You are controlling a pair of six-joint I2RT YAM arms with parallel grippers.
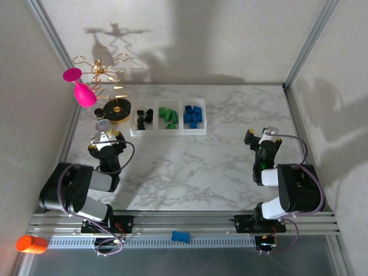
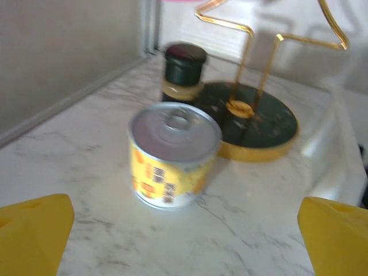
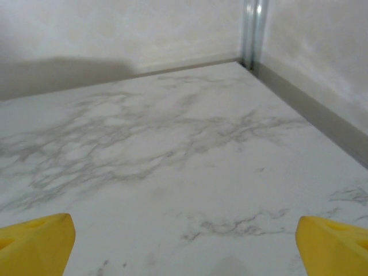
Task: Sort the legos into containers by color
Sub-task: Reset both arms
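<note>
Finding legos (image 1: 168,117) colour-sorted in containers (image 1: 168,133); left hand (image 1: 106,135) and right hand (image 1: 263,135) stand wide, empty. Risk: left hand advancing would topple the can (image 2: 172,155) ahead.

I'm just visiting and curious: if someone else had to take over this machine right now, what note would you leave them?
Left claw: open, empty, facing a small tin can.
Right claw: open, empty, over the marble table.
Things: clear tray holds black legos in its left compartment, green legos in the middle and blue legos on the right.
Done: every lego in sight is sorted by color.
Left: apparently nothing; just check for strays.
</note>
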